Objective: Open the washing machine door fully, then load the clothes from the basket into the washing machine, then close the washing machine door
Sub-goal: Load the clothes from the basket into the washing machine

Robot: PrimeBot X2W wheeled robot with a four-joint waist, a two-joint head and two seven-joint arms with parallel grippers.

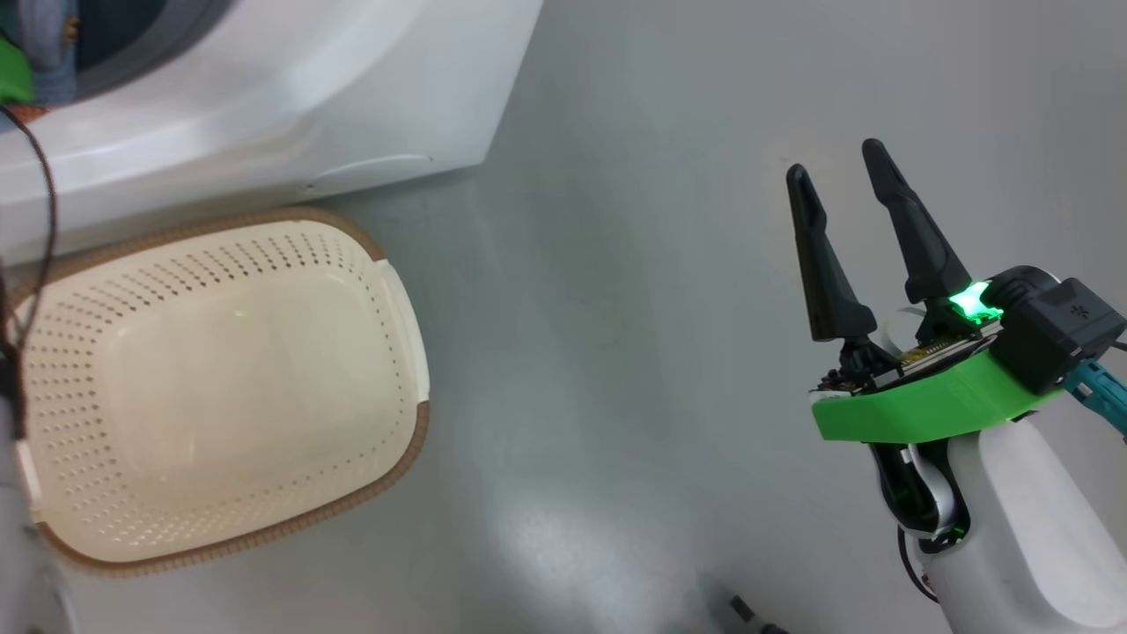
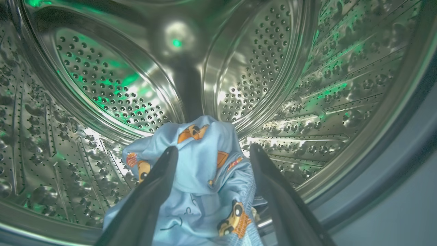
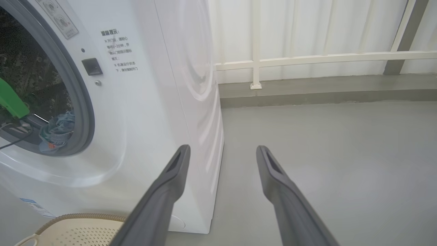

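The washing machine [image 1: 264, 88] stands open at the upper left of the head view; its door is out of view. In the left wrist view my left gripper [image 2: 213, 149] is inside the steel drum [image 2: 112, 85]. It is open, and light-blue clothes [image 2: 205, 191] with orange figures lie bunched between its spread fingers. The right wrist view shows clothes [image 3: 56, 131] at the drum's lower rim of the washing machine [image 3: 153, 102]. The cream basket [image 1: 387, 291] sits empty on the floor before the machine. My right gripper [image 1: 835, 158] hangs open and empty over the floor to the right.
Grey floor [image 1: 616, 352] stretches right of the basket and machine. A white railing [image 3: 307, 58] and a low kerb run behind. A dark cable [image 1: 44, 194] hangs at the left edge over the basket. The basket's brown rim [image 3: 78, 217] shows low in the right wrist view.
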